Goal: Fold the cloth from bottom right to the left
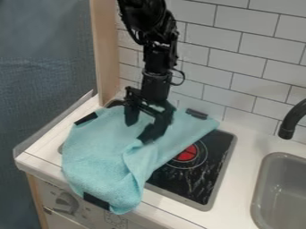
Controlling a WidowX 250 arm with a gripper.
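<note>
Nearest to you is the white front panel w/ a grey round knob (64, 202). Over the counter's front edge hangs the near end of the light turquoise, soft cloth (95, 154), w/ a black flat patch (96, 201) on it. The rest of the cloth lies across the L & far parts of the black glossy stove top (190, 191), rumpled, w/ a raised crease near its middle. Its R edge runs slanting, beside the red round burner mark (186, 153). On the R is the grey round-cornered rectangular sink (284, 188), w/ the black curved tap (290, 125) at its far side. Your black two-finger gripper (141, 127) hangs over the far half of the cloth, released, fingers well apart; if the tips touch the fabric, you can't tell surely. Farthest is the white tiled wall (245, 62).
</note>
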